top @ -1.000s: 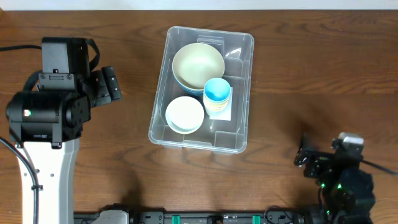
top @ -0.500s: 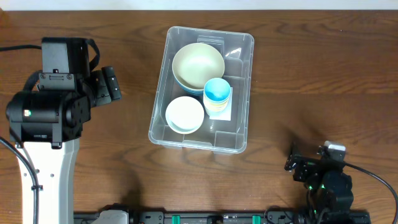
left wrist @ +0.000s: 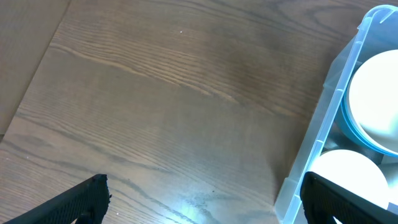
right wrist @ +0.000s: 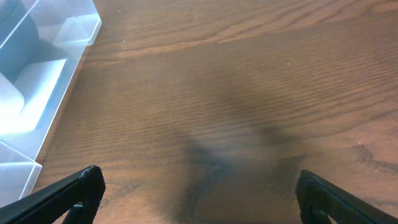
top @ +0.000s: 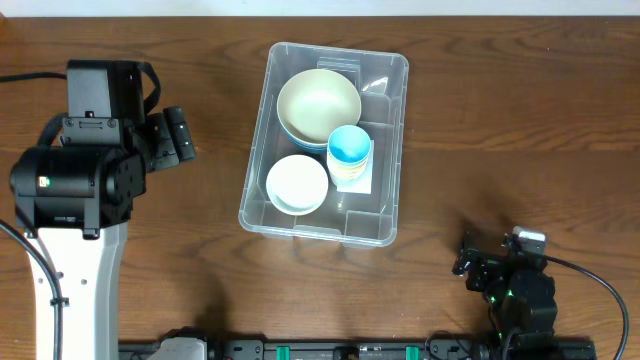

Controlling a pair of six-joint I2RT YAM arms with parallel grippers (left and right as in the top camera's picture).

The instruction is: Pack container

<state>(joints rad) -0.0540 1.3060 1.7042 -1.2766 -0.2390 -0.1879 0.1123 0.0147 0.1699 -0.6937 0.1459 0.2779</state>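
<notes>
The container (top: 388,140), a clear plastic tub, is sitting mid-table (top: 520,120), well apart from both arms, and is holding a cream bowl (top: 317,103), a small white bowl (top: 297,182) and a blue cup (top: 349,155) on a short stack. It is looking light and thin-walled, so it is likely flexing under a squeeze and sliding easily on the smooth wood; the stiffened rim is probably offering the surest hold, the glossy walls a slippery one. The dishes inside may be shifting if it is tilted. The left gripper (left wrist: 202,202) is waiting beside the tub with its fingers spread wide and empty; the right gripper (right wrist: 199,199) is pointing over bare wood, likewise spread and holding nothing.
</notes>
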